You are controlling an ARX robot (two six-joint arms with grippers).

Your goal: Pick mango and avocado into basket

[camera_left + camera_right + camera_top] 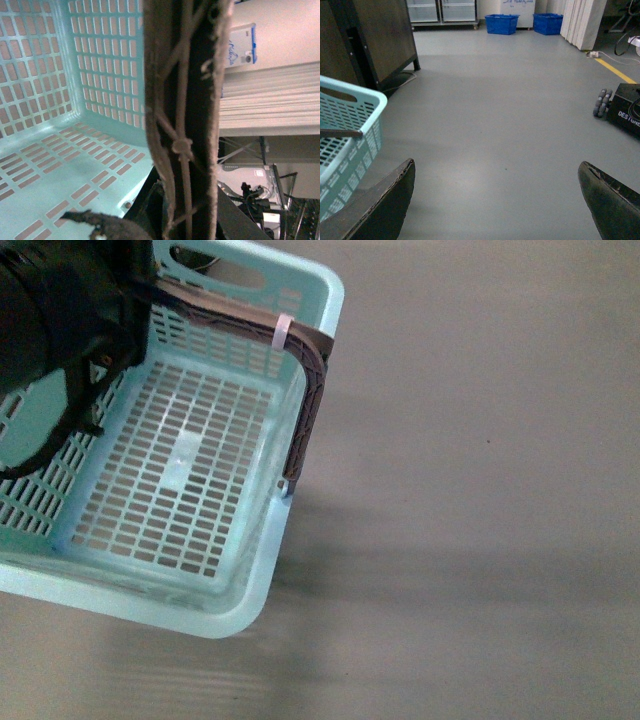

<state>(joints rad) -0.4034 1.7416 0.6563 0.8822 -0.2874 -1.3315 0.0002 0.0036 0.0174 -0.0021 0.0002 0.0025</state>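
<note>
The pale turquoise basket (255, 570) fills the left of the front view, its slotted floor bare. Its brown-grey handle (308, 410), tied with a white zip tie (283, 332), arches over the far right corner. My left arm, a dark mass at the upper left, has its gripper shut on the basket handle (182, 125); the fingertips themselves are hidden there. In the right wrist view my right gripper (497, 200) stands open over bare grey floor, beside the basket (367, 107). The mango and the avocado are out of view.
The right wrist view shows a dark cabinet (370, 40) behind the basket, two blue crates (501, 23) at the far wall, white boards (582, 20) and a black wheeled box (625, 107) at the right. Grey floor (480, 490) lies right of the basket.
</note>
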